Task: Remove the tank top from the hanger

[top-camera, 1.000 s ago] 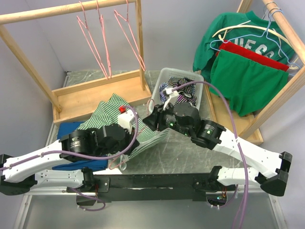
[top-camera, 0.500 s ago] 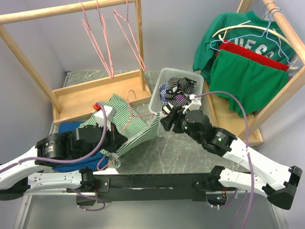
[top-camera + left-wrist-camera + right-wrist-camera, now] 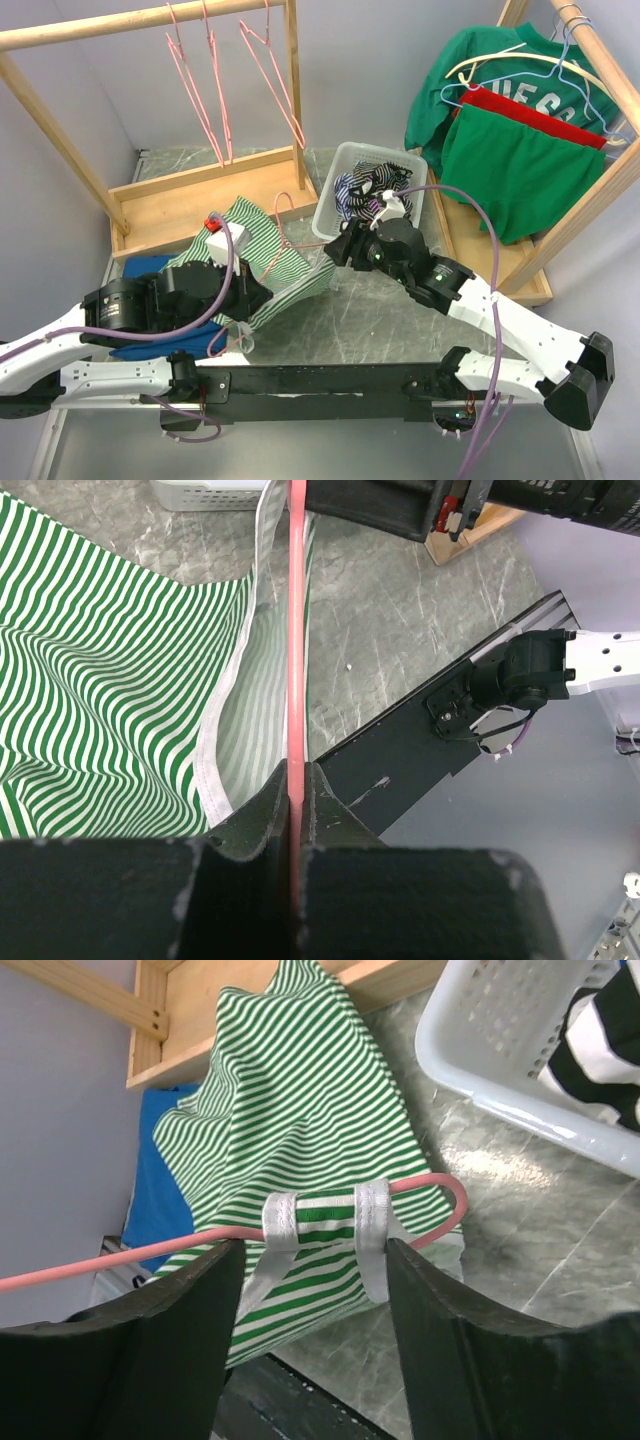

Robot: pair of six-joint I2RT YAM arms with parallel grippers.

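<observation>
The tank top (image 3: pixel 262 262), green and white striped, hangs on a pink wire hanger (image 3: pixel 281 203) held low over the table. My left gripper (image 3: pixel 258 297) is shut on the hanger's wire (image 3: pixel 297 630), which runs straight up from between its fingers (image 3: pixel 265 805). The striped cloth (image 3: pixel 100 680) spreads to the left of that wire. My right gripper (image 3: pixel 315 1260) is open and straddles a white-edged strap (image 3: pixel 325 1215) looped over the hanger's bent end (image 3: pixel 452 1210). Its fingers (image 3: pixel 455 1330) do not pinch the strap. Seen from above, the right gripper (image 3: pixel 333 250) sits at the top's right edge.
A white basket (image 3: pixel 330 198) of dark patterned clothes stands just behind the right gripper. A blue cloth (image 3: pixel 150 268) lies under the tank top. A wooden rack with pink hangers (image 3: pixel 212 95) is at back left. Another rack with green and red garments (image 3: pixel 520 150) is at back right.
The left arm drew back to the left with the hanger, stretching the tank top out. The right gripper's jaws widened and now stand around the strap at the hanger's right end.
</observation>
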